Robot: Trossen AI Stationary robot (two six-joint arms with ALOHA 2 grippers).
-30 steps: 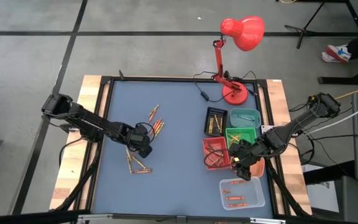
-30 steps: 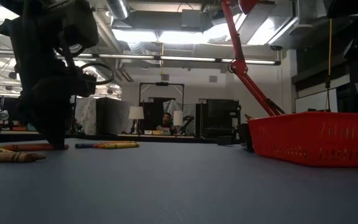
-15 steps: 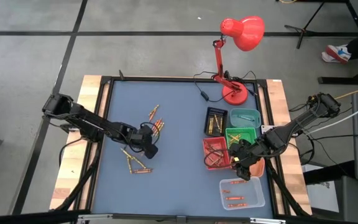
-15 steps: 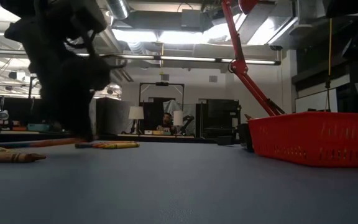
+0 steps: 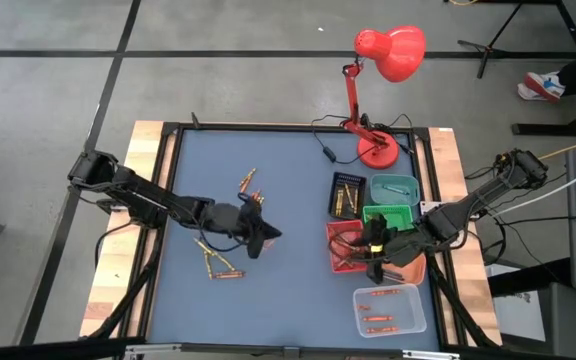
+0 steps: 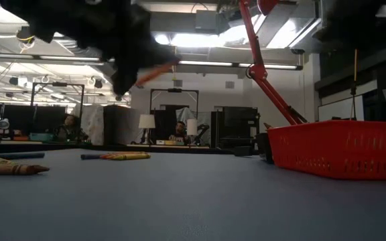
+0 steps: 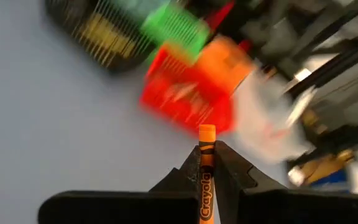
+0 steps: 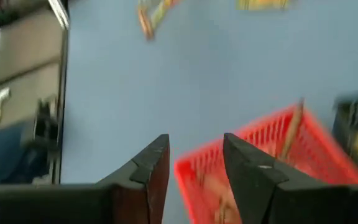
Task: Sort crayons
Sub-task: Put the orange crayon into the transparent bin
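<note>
— Left gripper (image 5: 265, 234) has lifted off the loose crayons (image 5: 220, 262), carrying an orange crayon (image 7: 206, 168) clenched toward the red tray (image 5: 344, 246).
— And the right gripper (image 5: 372, 248)?
— Fingers spread, empty, above that tray.

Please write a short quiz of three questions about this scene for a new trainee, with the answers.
1. True or false: the left gripper is shut on a thin orange wax crayon.
2. Which small plastic tray is nearest the open right gripper? A. the red slotted tray B. the teal tray C. the clear tray
3. Fill in: the red desk lamp stands at the table's ____ edge, seen from above.

Key
1. True: the crayon sticks out between the closed fingers, lifted off the blue table top.
2. A.
3. Far (the top of the high view).
</note>
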